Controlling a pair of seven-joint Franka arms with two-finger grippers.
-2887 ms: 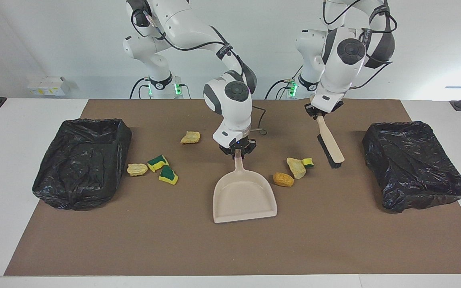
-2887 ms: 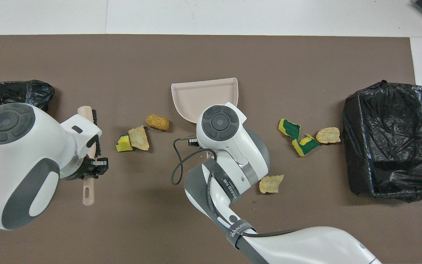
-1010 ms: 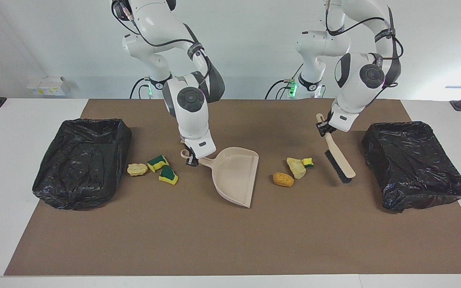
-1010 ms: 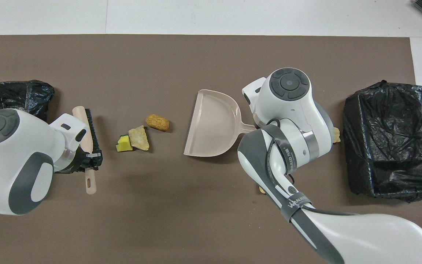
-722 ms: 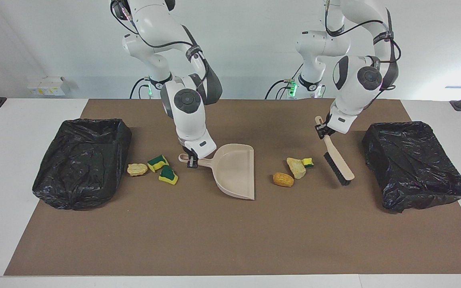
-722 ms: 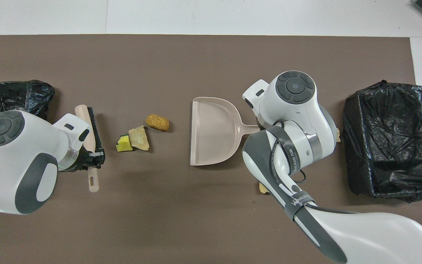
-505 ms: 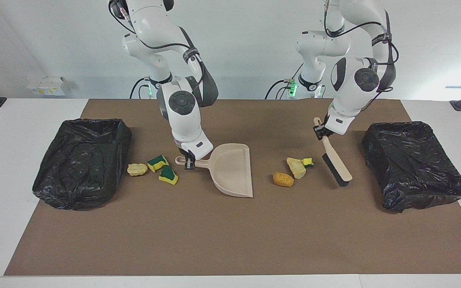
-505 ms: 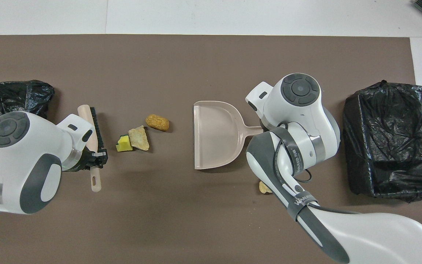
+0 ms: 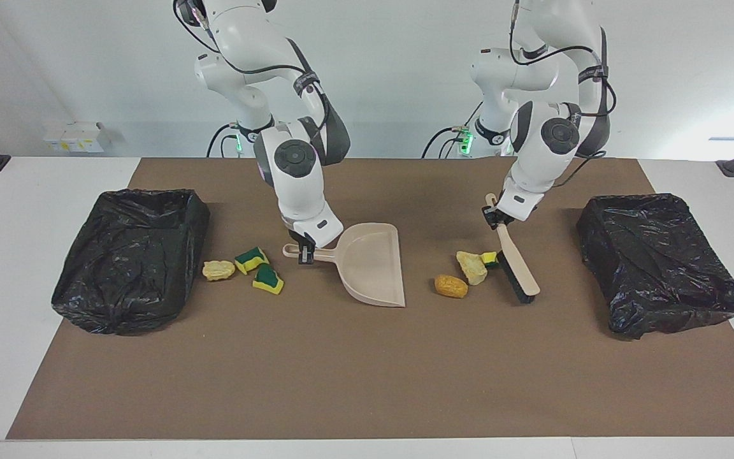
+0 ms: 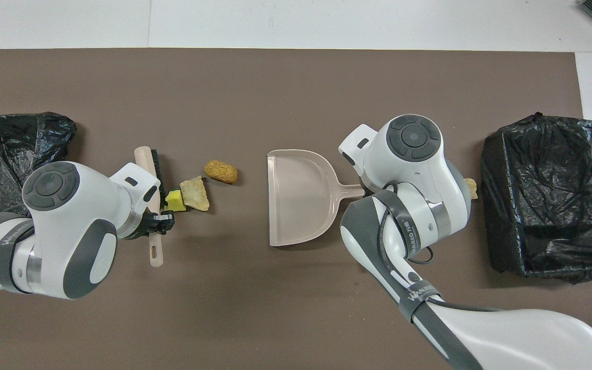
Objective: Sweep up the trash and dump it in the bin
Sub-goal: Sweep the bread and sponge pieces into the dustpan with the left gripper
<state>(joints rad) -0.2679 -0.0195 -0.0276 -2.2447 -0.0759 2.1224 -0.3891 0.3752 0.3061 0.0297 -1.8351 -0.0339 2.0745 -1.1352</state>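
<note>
My left gripper [image 9: 494, 215] is shut on the handle of a wooden brush [image 9: 512, 261], whose black bristles rest on the mat against a yellow-and-green sponge piece [image 9: 489, 258]. Beside that piece lie a tan chunk [image 9: 472, 268] and an orange-brown lump [image 9: 451, 286]. My right gripper [image 9: 305, 253] is shut on the handle of the beige dustpan [image 9: 373, 264], which lies flat and empty with its mouth toward this trash. In the overhead view the left gripper [image 10: 161, 222], brush [image 10: 152, 167], sponge piece [image 10: 174, 200] and dustpan [image 10: 296, 198] show; the right wrist hides its gripper.
More trash lies by the bin [image 9: 118, 299] at the right arm's end: a tan chunk [image 9: 218, 270] and two sponge pieces [image 9: 251, 259]. A second black-bagged bin [image 9: 660, 306] stands at the left arm's end. A white box [image 9: 74, 136] sits off the mat.
The right arm has swung the dustpan round so its mouth faces the three scraps near the brush. The left arm has brought the brush sideways up to the sponge piece.
</note>
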